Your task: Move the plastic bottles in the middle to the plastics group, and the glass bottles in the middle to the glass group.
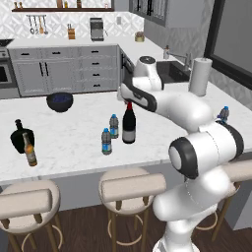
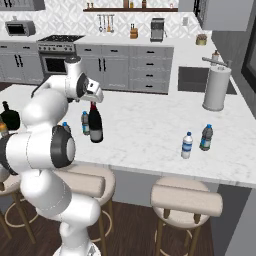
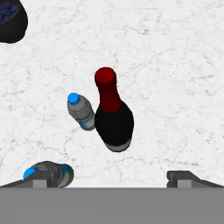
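The hand (image 3: 111, 183) hangs above the white marble worktop (image 1: 74, 138) with its fingers spread wide apart, gripping nothing. Directly below stands the wine bottle (image 3: 112, 111), upright (red foil neck uppermost). One water bottle (image 3: 81, 111) stands just beside it; a second (image 3: 50, 172) stands near. The squat black bottle (image 1: 20, 135) and beer bottle (image 1: 30, 150) stand close together

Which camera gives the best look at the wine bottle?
The left base view: the wine bottle stands fully visible, side-on. The hand view shows it foreshortened from above; in the right base view it is small beside the arm.
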Available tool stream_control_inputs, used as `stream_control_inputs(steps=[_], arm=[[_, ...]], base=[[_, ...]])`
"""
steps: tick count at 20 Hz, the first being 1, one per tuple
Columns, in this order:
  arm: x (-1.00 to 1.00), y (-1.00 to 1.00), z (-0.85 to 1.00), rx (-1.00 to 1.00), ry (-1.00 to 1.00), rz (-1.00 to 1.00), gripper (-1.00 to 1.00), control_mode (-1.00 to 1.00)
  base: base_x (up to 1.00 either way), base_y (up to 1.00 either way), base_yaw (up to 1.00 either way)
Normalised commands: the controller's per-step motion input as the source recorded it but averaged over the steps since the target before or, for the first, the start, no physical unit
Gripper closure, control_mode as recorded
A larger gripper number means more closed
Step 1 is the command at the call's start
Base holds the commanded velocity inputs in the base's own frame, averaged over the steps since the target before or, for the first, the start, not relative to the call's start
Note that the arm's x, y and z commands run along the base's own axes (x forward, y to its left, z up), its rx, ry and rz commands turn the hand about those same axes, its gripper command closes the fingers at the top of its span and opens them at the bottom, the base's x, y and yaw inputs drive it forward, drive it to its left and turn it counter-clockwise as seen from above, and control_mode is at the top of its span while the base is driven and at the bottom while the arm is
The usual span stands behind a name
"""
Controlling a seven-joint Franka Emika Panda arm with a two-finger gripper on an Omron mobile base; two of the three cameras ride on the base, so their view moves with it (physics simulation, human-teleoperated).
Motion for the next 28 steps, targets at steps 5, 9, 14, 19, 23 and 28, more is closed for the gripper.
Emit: stream_control_inputs(steps=[5, 9, 14, 19, 23, 28], arm=[[0.33, 0.01, -0.14, -0.01, 0.04, 0.00, -1.00, -1.00], [0.25, 0.00, -0.13, -0.05, 0.06, 0.00, -1.00, -1.00], [0.28, 0.01, -0.18, -0.04, 0.00, 0.00, -1.00, -1.00], [0.29, 0.01, -0.18, -0.01, 0.00, 0.00, -1.00, -1.00], [0.27, 0.00, -0.19, 0.00, 0.00, 0.00, -1.00, -1.00], [0.23, 0.00, -0.16, 0.00, -0.02, 0.00, -1.00, -1.00]], base=[[0.00, 0.00, 0.00], [0.00, 0.00, 0.00], [0.00, 0.00, 0.00], [0.00, 0.00, 0.00], [0.00, 0.00, 0.00], [0.00, 0.00, 0.00]])
